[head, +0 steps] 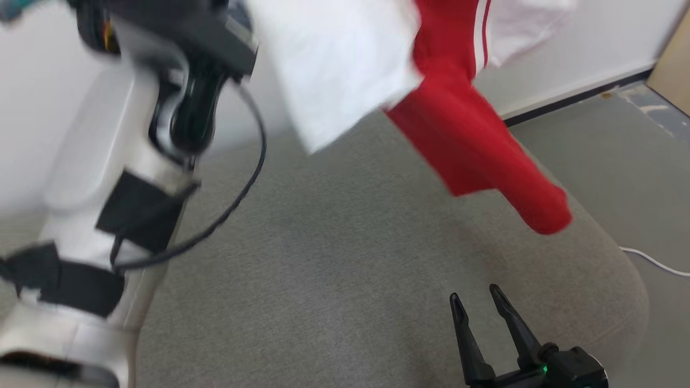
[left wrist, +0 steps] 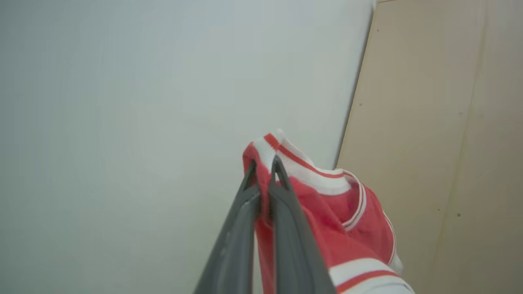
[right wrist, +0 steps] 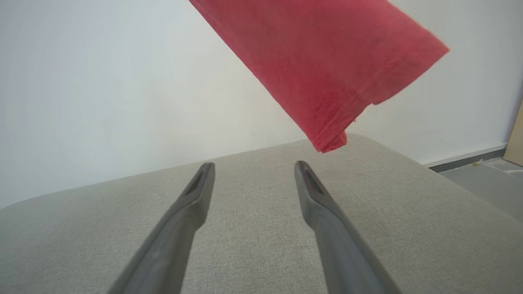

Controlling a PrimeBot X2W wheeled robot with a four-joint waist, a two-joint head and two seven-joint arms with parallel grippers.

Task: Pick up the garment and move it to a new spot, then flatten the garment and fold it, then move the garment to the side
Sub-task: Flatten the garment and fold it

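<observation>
Tools first: clamps the left tool (left wrist: 264, 162) hard on the garment (left wrist: 327, 212) at a red-and-white ribbed trim, likely the neckband. Pinches the fingers together with cloth between them and holds the piece high, around 12 o'clock in the head view, clear of the padded grey bench (head: 334, 258). Lets the rest hang by its own weight: white panel at 12 o'clock, red sleeve slanting down toward 3 o'clock, cuff end above the bench's far right part and touching nothing, so far as can be told. Grips at the trim probably for a thick, doubled edge less prone to slipping, and lifts from one high point probably to let creases drop out before laying flat. Parks the right tool (head: 474, 292) at 5 o'clock, low over the bench, fingers spread wide and empty, aimed toward 12 o'clock with the sleeve's end ahead of and above the tips. Seems placed either to catch a hanging edge or to stand clear of the cloth. Reads as the carry to a new spot, with flattening and folding not yet begun. Cannot place the white panel's lower edge exactly through the head view's blur.
</observation>
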